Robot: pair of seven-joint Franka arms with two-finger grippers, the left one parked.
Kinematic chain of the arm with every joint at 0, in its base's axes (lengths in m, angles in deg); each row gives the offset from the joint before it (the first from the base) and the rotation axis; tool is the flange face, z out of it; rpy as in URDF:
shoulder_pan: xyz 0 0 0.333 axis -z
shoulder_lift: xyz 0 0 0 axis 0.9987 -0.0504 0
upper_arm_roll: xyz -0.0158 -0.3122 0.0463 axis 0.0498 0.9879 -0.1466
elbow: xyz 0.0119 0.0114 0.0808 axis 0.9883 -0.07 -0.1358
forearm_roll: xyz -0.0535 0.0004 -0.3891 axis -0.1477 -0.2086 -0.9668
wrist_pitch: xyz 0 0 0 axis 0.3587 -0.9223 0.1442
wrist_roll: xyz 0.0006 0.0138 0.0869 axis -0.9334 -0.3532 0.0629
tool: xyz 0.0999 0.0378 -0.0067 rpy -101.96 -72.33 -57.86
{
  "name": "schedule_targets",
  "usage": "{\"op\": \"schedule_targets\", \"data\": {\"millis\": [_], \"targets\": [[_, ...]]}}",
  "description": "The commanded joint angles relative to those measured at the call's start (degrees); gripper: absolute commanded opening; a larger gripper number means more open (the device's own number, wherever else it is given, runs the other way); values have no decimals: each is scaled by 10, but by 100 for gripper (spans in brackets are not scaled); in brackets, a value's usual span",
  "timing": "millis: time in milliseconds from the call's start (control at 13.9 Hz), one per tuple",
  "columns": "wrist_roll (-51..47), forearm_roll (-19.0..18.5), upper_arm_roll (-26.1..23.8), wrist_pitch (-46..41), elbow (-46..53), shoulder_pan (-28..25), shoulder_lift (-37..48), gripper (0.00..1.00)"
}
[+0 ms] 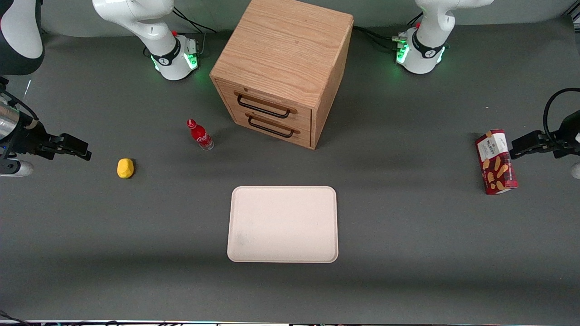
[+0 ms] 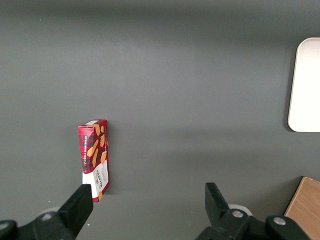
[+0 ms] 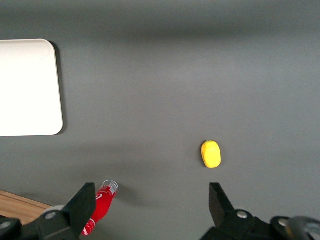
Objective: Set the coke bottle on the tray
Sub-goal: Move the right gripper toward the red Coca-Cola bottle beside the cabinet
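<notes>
Nothing done yet — small red coke bottle (image 1: 200,134) stands on table near wooden drawer cabinet (image 1: 282,68), well apart from flat pale cream-pink tray (image 1: 283,224), which holds nothing. Right arm's gripper (image 1: 81,151) hovers at working arm's end, spread wide, holding nothing — grab, carry, set-down all left.

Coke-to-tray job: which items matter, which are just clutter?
Job:
- coke bottle, standing in front of the cabinet
- tray, nothing on it
- claw, open, at the working arm's end of the table

Clutter:
- yellow lump
- snack box
- drawer cabinet
</notes>
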Motion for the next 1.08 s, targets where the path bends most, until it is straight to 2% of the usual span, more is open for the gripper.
{"op": "schedule_targets", "data": {"millis": [0, 216, 360, 576, 719, 1007], "targets": [[-10, 7, -5, -11, 15, 4, -9, 100], [-11, 38, -5, -12, 15, 3, -12, 100], [-11, 38, -9, -13, 4, -2, -17, 100], [-35, 38, -44, -15, -38, 1, 2, 100], [-41, 38, -70, 0, -98, 2, 36, 100], [-80, 37, -127, 127, -298, 2, 152, 100]]}}
